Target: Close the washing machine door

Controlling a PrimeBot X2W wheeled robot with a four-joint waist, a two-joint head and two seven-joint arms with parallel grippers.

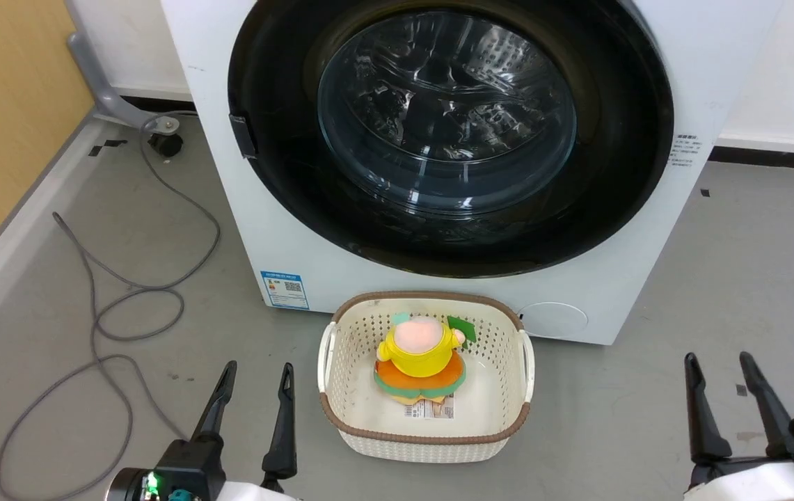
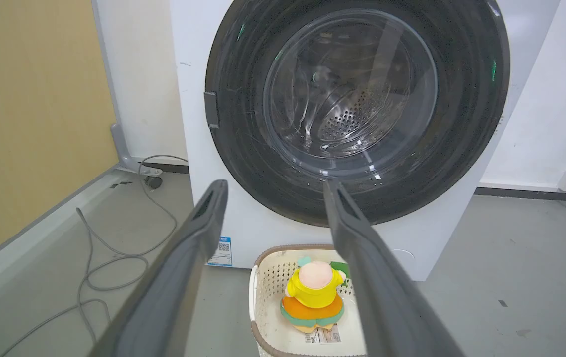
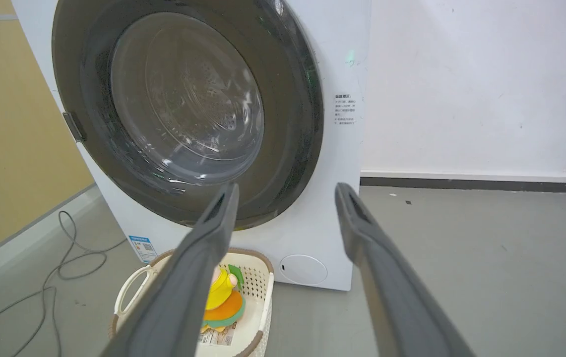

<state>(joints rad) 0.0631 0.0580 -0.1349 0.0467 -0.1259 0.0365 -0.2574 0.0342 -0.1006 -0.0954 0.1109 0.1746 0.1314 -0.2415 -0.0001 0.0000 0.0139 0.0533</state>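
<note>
Closure looks complete: the washing machine door [image 1: 612, 174], a black ring round a bulging glass window, lies flat against the white front of the washing machine [image 1: 285, 236]. Neither wrist view shows a gap between its rim and the cabinet, so I judge it shut, though the pictures cannot tell whether the latch has caught. The small dark tab [image 1: 243, 136] on the door's left edge sits flush too. The left gripper [image 1: 259, 364] has its two fingers spread and grasps nothing; the right gripper [image 1: 718, 356] is likewise released and empty. Both hang low over the grey floor, well apart from the door. Between them, just in front of the machine, stands a cream perforated basket [image 1: 431, 438] with a yellow and orange plush toy [image 1: 421, 355] inside. A grey cable [image 1: 118, 306] loops over the floor to the left. At most a confirming press on the door seems to be left
</note>
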